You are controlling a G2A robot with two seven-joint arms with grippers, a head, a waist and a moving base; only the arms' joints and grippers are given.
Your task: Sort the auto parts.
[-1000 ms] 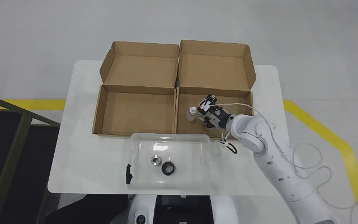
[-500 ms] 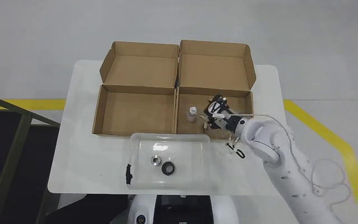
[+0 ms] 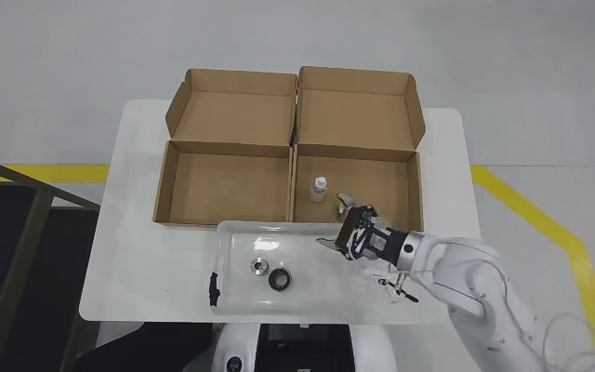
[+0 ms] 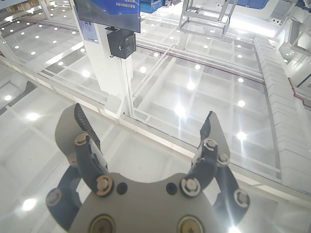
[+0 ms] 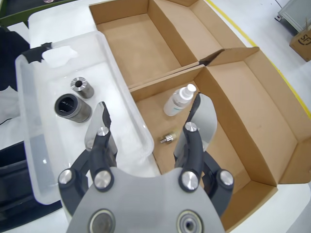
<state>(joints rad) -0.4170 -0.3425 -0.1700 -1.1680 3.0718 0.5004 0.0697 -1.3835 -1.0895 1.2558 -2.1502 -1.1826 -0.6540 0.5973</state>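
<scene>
Right pincer (image 5: 150, 100) hangs spread above tray (image 5: 122, 79) rim, beside box (image 5: 233, 115)

Bright, even overhead light — shadows soft inside the cardboard boxes (image 3: 228, 191). Ceiling lamps (image 4: 180, 110) flare into starbursts (left wrist view); wrist views bow at edges.

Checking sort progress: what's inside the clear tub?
Two metal parts sit in the tub: a small silver cylinder and a larger dark-bored sleeve, side by side. The open right gripper hangs over one end, covering a little of the floor there.
</scene>
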